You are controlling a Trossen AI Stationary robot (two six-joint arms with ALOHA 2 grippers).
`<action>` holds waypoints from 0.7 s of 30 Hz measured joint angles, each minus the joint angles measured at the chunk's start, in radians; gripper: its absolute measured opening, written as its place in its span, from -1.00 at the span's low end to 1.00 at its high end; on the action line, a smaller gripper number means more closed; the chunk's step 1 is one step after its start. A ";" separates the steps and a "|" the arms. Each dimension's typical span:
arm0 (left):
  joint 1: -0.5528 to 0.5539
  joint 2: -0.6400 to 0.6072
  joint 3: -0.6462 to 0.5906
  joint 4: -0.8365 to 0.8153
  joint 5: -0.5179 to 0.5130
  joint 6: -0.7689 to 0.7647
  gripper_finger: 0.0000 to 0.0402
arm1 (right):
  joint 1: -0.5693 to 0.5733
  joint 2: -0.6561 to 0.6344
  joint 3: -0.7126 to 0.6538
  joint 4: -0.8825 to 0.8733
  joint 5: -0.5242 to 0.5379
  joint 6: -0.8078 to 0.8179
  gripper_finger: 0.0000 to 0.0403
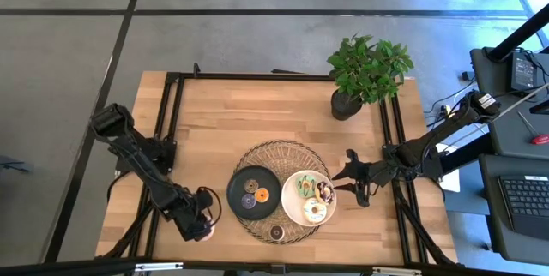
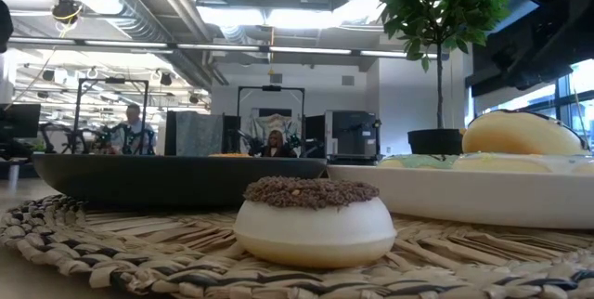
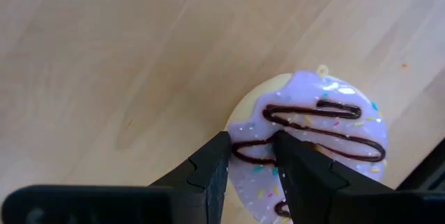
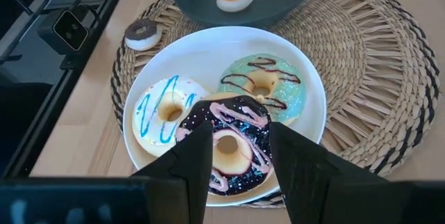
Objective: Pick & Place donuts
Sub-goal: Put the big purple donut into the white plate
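Observation:
A purple-iced donut with chocolate drizzle (image 3: 327,123) lies on the bare wood at the table's near left. My left gripper (image 1: 204,225) (image 3: 252,151) stands over it, closing on it. My right gripper (image 1: 356,186) (image 4: 241,137) is open and empty, just right of the white plate (image 1: 292,212). That plate holds a green donut (image 4: 263,88), a white donut with blue drizzle (image 4: 167,109) and a dark-iced donut (image 4: 229,147). The black plate (image 1: 233,192) holds three small donuts. A small chocolate donut (image 2: 316,220) rests on the woven mat. My left gripper has a part of the purple donut's ring (image 3: 252,156) between its two fingers, on the side nearer the arm. The fingers come from above, slanting down. One finger (image 3: 295,161) covers the donut's middle, so the hole is hidden. The donut lies flat on the table.
Both plates sit on a round woven mat (image 1: 279,152) at the table's middle. A potted plant (image 1: 364,75) stands at the far right. Bare wood lies at the far left. People show in the room beyond the table in the low view.

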 joint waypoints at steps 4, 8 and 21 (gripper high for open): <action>0.000 0.001 0.000 0.015 -0.005 0.000 -0.44 | 0.000 0.000 0.000 -0.002 0.000 -0.001 -0.28; 0.001 0.001 0.000 0.019 -0.005 0.000 -0.44 | 0.000 0.000 0.000 -0.004 0.000 -0.001 -0.28; 0.002 0.001 0.000 0.028 0.051 0.065 -0.70 | 0.000 0.000 0.000 -0.011 0.000 -0.003 -0.28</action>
